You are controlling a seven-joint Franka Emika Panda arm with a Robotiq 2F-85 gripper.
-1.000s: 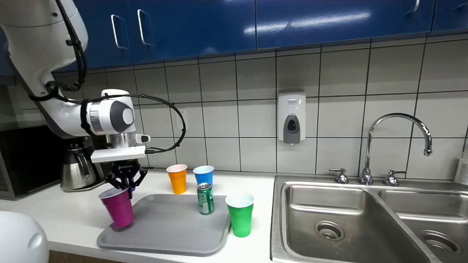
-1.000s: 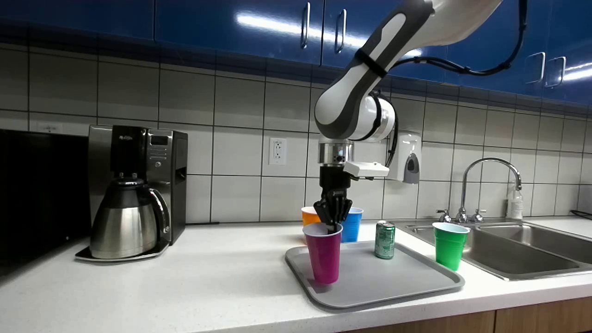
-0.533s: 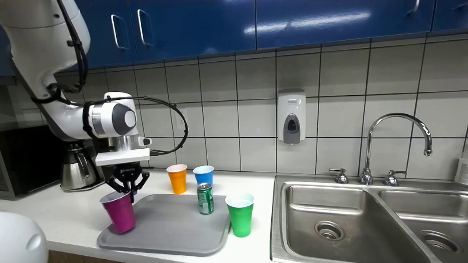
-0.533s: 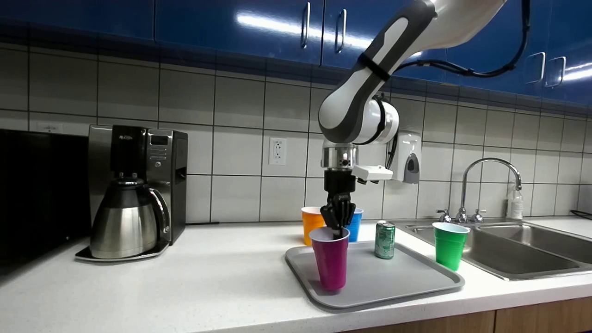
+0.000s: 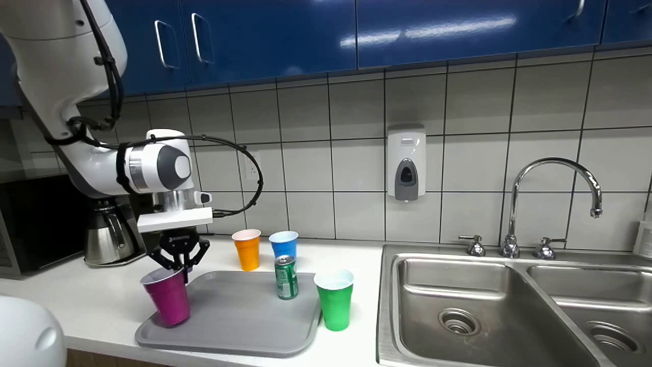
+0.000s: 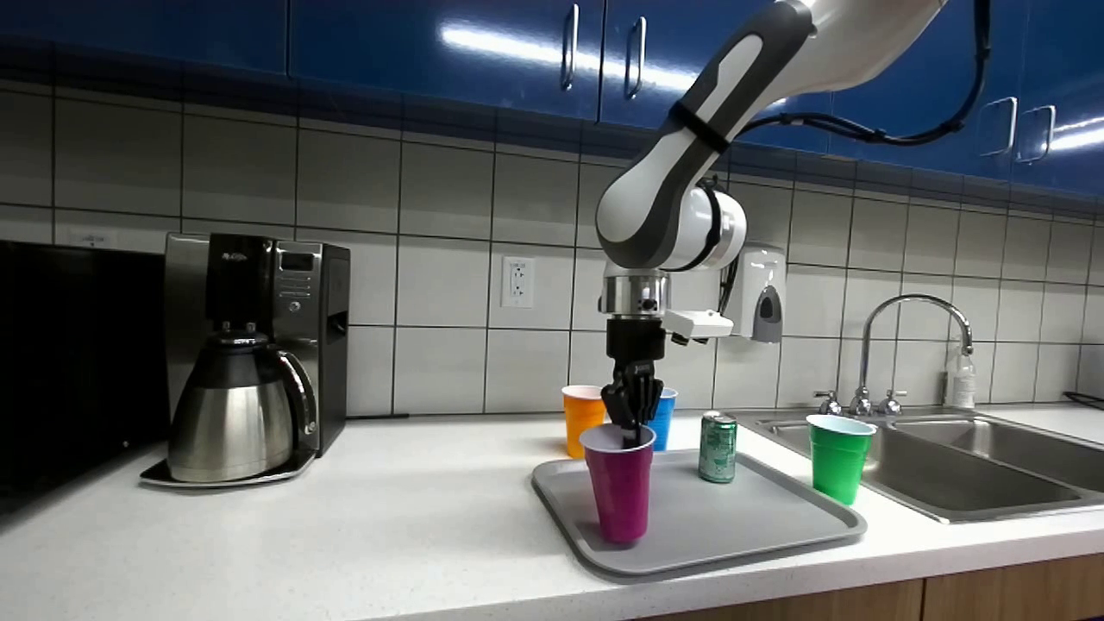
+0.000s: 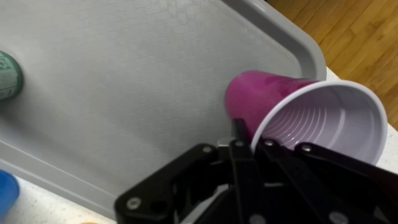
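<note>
Evidently gripped by rim between near-closed jaws, magenta cup (image 5: 167,298) leans below, long axis off vertical, base at corner of gray tray (image 5: 239,323), contact unclear; green can (image 5: 286,279) well apart.

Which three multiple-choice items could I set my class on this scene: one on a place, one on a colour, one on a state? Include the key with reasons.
1. Where does the green can stand?
A. In the sink
B. On the gray tray
C. By the faucet

2. What colour is the outside of the cup at the jaws?
A. Magenta
B. Orange
C. Blue

3. How do the jaws stand?
A. Wide open
B. Closed on the can
C. Closed on the cup's wall

Key:
1 B: both exterior views show its base on the tray.
2 A: its outer wall shows magenta in all three views.
3 C: the wrist view shows one jaw inside the cup, one outside, its wall between them.
</note>
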